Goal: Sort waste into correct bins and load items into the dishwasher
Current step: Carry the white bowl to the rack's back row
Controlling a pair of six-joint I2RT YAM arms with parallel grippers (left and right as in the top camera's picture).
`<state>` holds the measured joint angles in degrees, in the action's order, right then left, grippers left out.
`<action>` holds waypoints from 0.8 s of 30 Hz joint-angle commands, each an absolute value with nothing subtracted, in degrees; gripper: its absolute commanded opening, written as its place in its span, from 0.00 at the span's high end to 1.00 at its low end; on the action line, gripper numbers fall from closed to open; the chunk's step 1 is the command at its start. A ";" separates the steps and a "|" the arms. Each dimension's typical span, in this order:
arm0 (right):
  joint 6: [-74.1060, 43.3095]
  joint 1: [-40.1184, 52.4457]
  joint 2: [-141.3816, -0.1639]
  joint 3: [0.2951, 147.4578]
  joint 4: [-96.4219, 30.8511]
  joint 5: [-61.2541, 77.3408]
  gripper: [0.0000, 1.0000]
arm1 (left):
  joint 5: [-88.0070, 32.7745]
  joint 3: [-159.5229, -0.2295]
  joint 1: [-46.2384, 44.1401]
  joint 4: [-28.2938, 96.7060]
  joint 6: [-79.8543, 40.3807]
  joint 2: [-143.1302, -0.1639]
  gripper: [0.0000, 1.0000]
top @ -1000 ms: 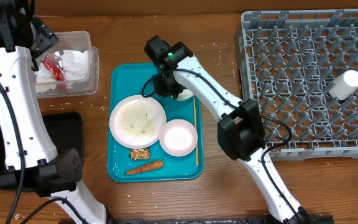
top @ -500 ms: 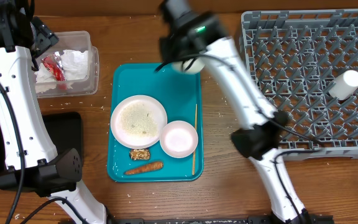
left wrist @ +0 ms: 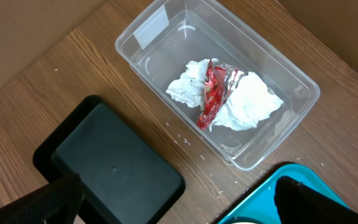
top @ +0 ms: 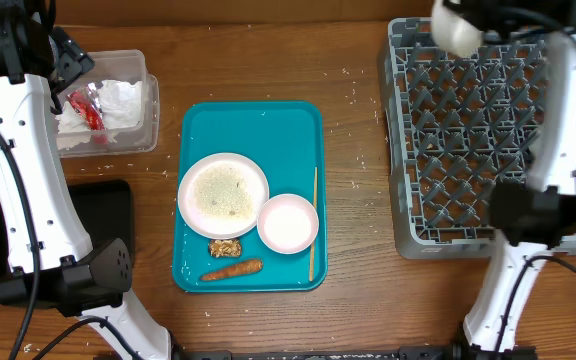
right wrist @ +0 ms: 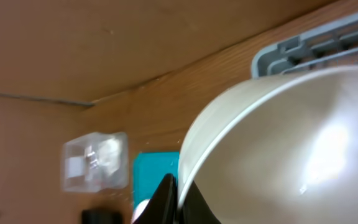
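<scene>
My right gripper is shut on the rim of the white bowl and holds it above the far left corner of the grey dish rack. The bowl fills the lower right part of the right wrist view. My left gripper is open and empty above the clear tub and the black tray. The tub holds a crumpled napkin and a red wrapper. On the teal tray lie the large plate with rice, the smaller plate, the stick, the nut lump and the carrot piece. The cup is hidden behind my right arm.
My right arm stretches across the right side of the rack. My left arm runs down the left edge over the black tray. Rice grains are scattered on the wooden table between the teal tray and the rack.
My right gripper has lifted the bowl from the back of the teal tray and swung it right, over the rack. The stick has shifted slightly. The left arm has not moved.
</scene>
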<state>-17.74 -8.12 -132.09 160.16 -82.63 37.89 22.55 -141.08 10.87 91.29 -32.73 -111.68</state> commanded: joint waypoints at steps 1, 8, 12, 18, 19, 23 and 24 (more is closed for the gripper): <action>-11.40 -10.22 -133.01 153.08 -80.90 58.19 0.96 | 22.85 -141.10 10.46 91.26 -33.43 -112.22 0.00; -11.99 -11.66 -133.01 135.24 -74.17 61.21 0.96 | 22.85 -141.10 10.41 91.26 -33.43 -112.22 0.00; -12.21 -11.77 -132.99 129.56 -70.89 61.17 0.96 | 22.85 -141.10 10.41 91.26 -33.43 -112.22 0.00; -12.51 -13.69 -132.99 128.20 -69.58 59.88 0.94 | 22.87 -141.10 10.52 91.29 -33.43 -112.22 0.00; -12.73 -14.13 -132.99 128.20 -69.45 59.88 0.93 | 22.85 -141.10 10.44 91.24 -33.43 -112.22 0.00; -13.54 -15.57 -132.99 128.20 -69.17 59.86 0.87 | 22.85 -141.10 10.44 91.26 -33.43 -112.22 0.00; -13.54 -16.25 -132.99 128.20 -69.30 59.61 0.85 | 22.85 -141.10 10.24 91.26 -33.43 -112.22 0.00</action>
<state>-13.47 -14.63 -133.58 128.51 -69.47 59.61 22.57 -141.08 10.87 91.26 -32.73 -111.68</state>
